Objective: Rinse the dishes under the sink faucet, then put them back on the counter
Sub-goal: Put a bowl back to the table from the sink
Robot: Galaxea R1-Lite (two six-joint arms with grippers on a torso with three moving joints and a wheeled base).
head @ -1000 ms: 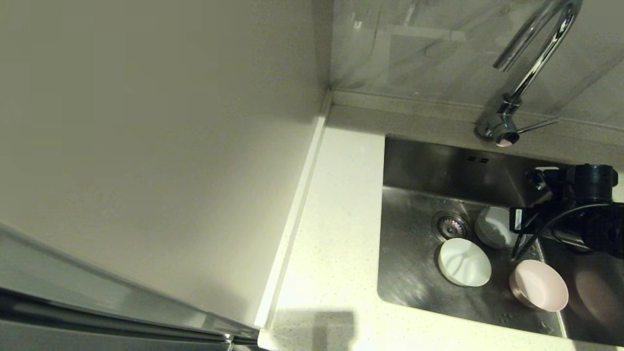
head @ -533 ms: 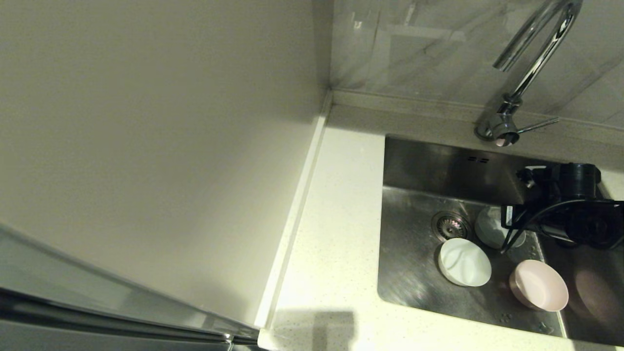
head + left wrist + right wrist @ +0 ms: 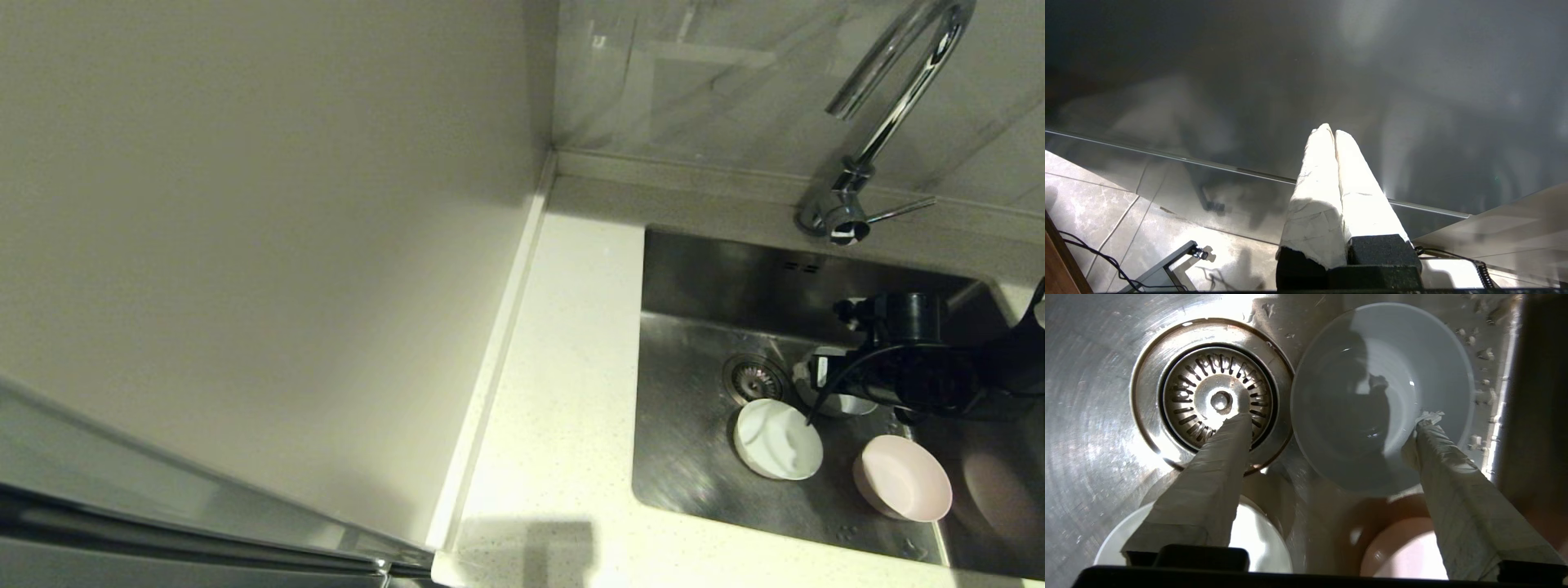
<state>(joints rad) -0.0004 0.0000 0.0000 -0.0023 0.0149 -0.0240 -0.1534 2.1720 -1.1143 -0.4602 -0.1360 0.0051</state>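
Observation:
Three bowls stand in the steel sink. The white bowl and the pale pink bowl sit at the front. The grey-blue bowl stands beside the drain strainer, mostly hidden under my right arm in the head view. My right gripper hangs open over it: one finger is above the strainer and the other reaches inside the bowl at its wall. My left gripper is shut, empty and parked out of the head view.
The chrome faucet arches over the sink's back right, its side lever pointing right. The white speckled counter runs left of the sink, bounded by a beige wall panel. The left wrist view faces a dark glossy panel above a tiled floor.
My right arm has moved left and down into the sink, coming over the grey-blue bowl and covering more of it. The bowls have not moved.

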